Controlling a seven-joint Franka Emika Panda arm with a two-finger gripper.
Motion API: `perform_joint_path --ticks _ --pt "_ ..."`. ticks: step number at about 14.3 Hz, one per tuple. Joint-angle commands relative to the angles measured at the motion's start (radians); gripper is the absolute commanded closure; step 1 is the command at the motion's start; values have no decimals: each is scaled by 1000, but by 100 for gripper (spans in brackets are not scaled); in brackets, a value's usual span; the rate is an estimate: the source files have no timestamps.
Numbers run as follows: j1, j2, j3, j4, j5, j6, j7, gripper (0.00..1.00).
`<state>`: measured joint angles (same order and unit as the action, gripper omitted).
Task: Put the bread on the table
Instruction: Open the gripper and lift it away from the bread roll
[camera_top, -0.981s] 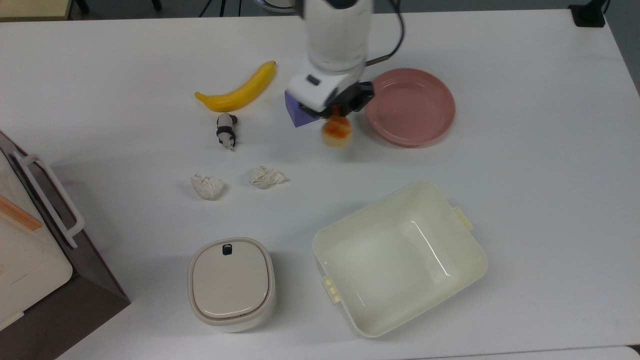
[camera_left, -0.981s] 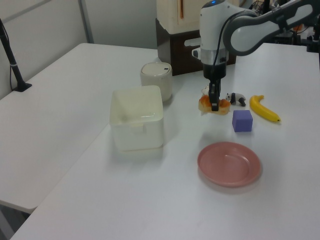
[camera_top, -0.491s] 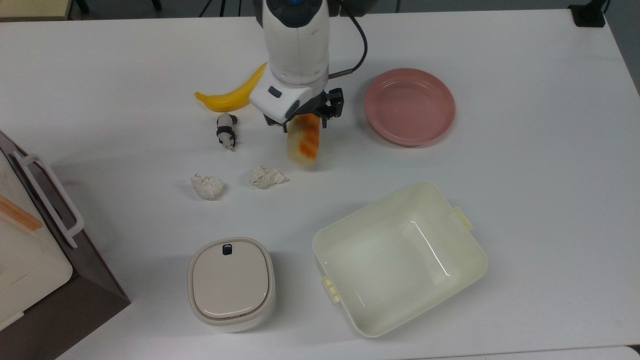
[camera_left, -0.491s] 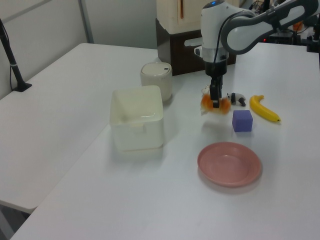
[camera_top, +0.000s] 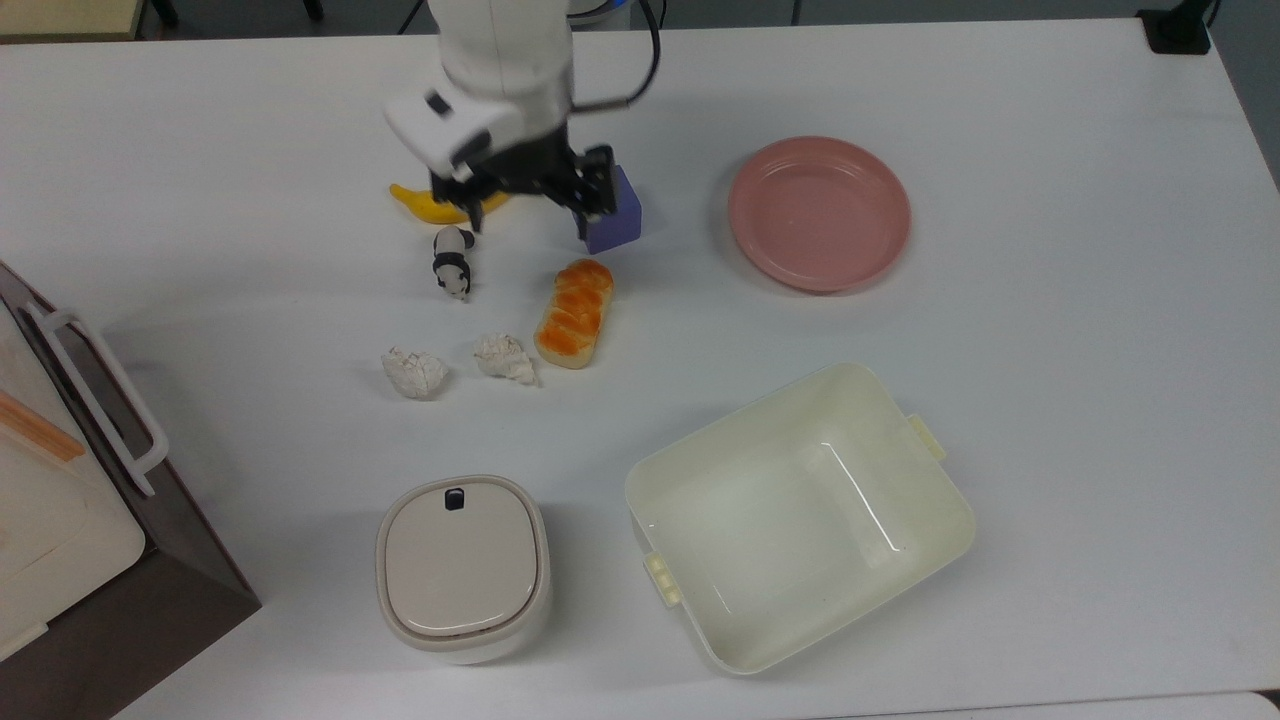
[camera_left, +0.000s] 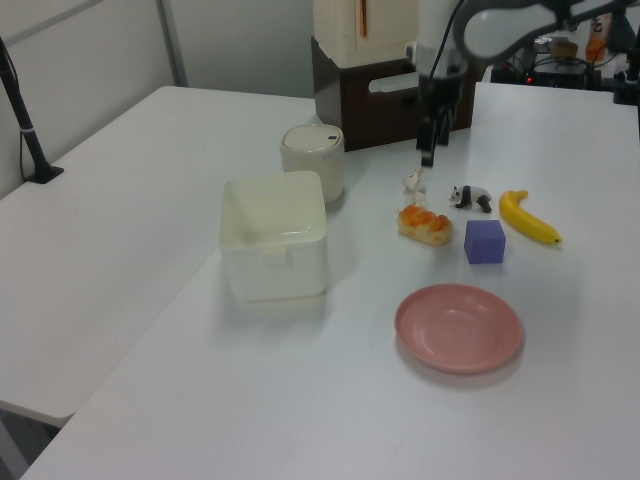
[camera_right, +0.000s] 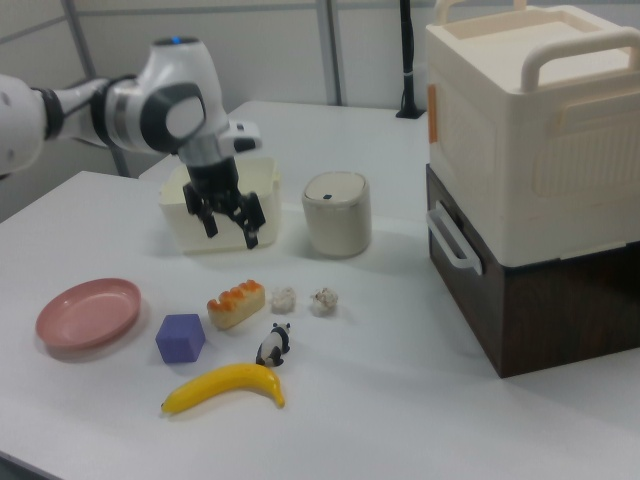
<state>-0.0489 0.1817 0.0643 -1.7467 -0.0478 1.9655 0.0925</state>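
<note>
Bread (camera_top: 574, 313) on table (camera_top: 1050, 400) (gripper (camera_top: 530, 205) apart)

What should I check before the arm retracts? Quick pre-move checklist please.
1. The bread lies on the table, glazed top up: ok.
2. The gripper is open, holds nothing and hangs above the bread: ok.
3. The bread is off the pink plate and outside the cream tub: ok.
4. The bread against the nearer paper ball: they look touching in the top view, real contact: cannot tell.
5. The purple cube and the banana sit near the fingers in the top view, while the right view shows the gripper raised above them: ok.
</note>
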Motion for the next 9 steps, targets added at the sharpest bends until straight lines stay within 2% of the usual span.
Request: perform_joint_path --ticks 1,4,6,9 --pt "-6 -148 0 -28 -84 -127 79 0" --pt "-25 -197 -4 -27 -41 -166 85 0" --pt "-22 -212 -1 -27 49 -186 76 0" --pt "-20 -225 -1 -27 58 -208 70 0"
